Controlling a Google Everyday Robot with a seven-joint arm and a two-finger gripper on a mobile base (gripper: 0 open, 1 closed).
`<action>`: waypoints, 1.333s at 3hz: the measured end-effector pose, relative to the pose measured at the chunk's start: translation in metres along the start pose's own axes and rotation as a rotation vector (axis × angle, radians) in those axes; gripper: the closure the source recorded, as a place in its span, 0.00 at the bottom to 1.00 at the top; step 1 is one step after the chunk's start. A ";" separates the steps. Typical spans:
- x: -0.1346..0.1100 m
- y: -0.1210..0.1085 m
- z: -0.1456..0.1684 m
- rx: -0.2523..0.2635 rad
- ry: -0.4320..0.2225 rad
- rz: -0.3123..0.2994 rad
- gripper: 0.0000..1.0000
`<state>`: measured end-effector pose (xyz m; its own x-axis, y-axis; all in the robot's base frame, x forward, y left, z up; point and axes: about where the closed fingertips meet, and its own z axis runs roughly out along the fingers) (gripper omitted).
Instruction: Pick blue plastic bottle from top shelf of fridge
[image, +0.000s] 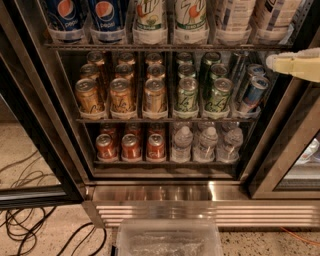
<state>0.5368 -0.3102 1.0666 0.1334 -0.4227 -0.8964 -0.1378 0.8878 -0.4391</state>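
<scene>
The gripper entered from the right edge of the view as a pale yellow, near-horizontal member pointing left. Its tip lay just below the top shelf, in front of the rightmost column of cans on the middle rack. Whether it was open or closed could not be told, and it held nothing. A pale plastic bottle stood upright in a white cup near the right end of the top shelf, above and left of the gripper tip and apart from it. A similar bottle stood just beside it at the right-hand corner. 7up bottles and Pepsi bottles filled the shelf's centre and left. The fridge door stood open. A clear plastic bin sat at the bottom edge.
</scene>
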 end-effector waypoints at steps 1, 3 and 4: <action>-0.004 0.008 0.001 0.000 0.000 0.000 0.00; -0.010 0.021 -0.002 -0.020 -0.026 0.005 0.00; -0.025 0.068 -0.020 -0.100 -0.067 0.014 0.00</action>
<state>0.5045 -0.2427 1.0583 0.1959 -0.3938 -0.8981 -0.2374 0.8696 -0.4330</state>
